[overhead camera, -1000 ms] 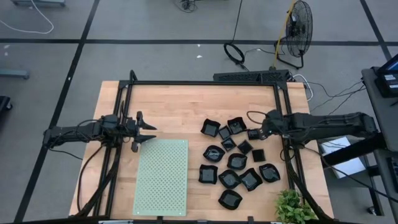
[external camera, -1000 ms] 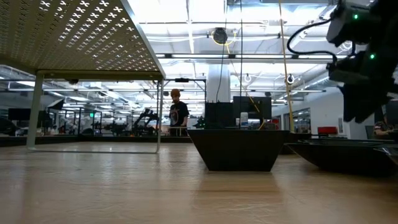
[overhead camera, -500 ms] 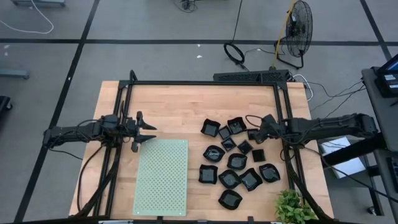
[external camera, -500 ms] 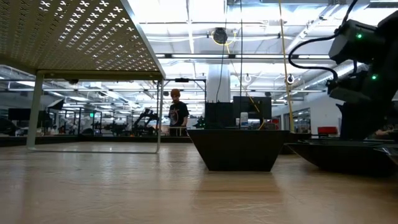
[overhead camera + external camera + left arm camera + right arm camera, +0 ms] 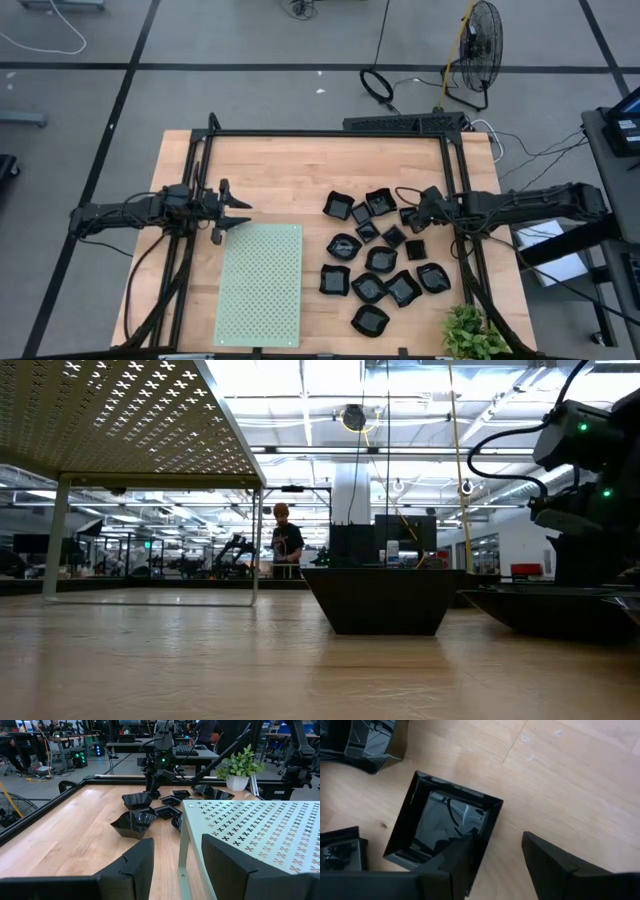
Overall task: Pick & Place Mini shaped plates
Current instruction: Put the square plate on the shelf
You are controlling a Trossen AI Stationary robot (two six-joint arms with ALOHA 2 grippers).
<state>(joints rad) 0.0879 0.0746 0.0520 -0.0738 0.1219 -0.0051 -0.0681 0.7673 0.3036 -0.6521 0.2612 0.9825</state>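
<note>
The mini shaped plates (image 5: 375, 258) sit bunched on the right half of the wooden table (image 5: 290, 180), a dozen or so glossy black dishes packed close, several nearly touching. That leaves little free wood between them, but plenty of bare tabletop toward the far edge and in the strip between the cluster and the pale green perforated mat (image 5: 260, 283).

The right gripper (image 5: 413, 216) is down at the cluster's upper right corner, right over a small square plate (image 5: 445, 825). In its wrist view one finger (image 5: 452, 865) overlaps the plate's right rim while the other sits over bare wood just beside it, so the rim edge lies between the two. Fingers are parted around that edge, and I can't tell if they're actually gripping it yet.

The left gripper (image 5: 232, 213) waits by the mat's far left corner, fingers spread apart and holding nothing. The mat's edge runs between them in the wrist view.

A potted plant (image 5: 470, 335) crowds the near right corner.
</note>
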